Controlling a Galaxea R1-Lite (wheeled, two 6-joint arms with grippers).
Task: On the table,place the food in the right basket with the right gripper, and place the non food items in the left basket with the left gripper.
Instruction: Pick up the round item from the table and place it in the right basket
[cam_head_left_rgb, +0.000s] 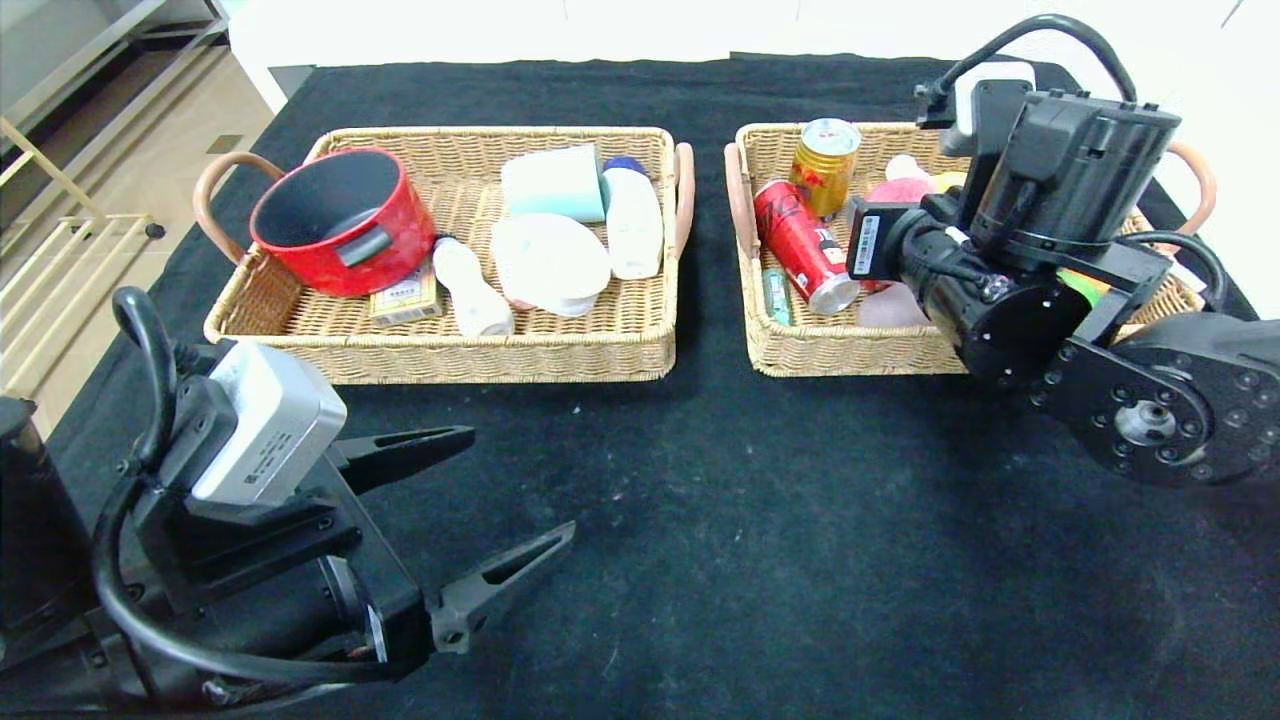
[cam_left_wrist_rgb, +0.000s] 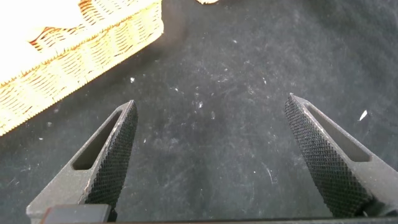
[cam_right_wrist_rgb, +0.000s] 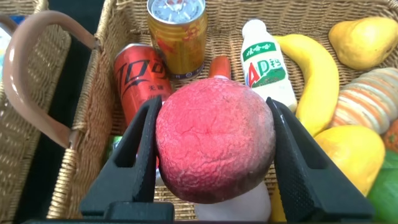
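Black cloth covers the table (cam_head_left_rgb: 700, 520). Above the right basket (cam_head_left_rgb: 800, 350), the right gripper (cam_right_wrist_rgb: 211, 146) clamps a red fruit (cam_right_wrist_rgb: 214, 146); released here, it could roll onto the cans (cam_right_wrist_rgb: 149, 74). The left gripper (cam_head_left_rgb: 500, 510) idles, jaws apart.

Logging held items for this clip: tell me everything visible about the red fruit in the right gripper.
The red fruit is a round, peach-like piece with a matte, mottled pinkish-red skin and a faint crease down its face. The right gripper is shut on it, one black textured finger pressed to each side. It is held over the right basket, above the red can and the white AD bottle; whether it touches anything beneath is hidden.
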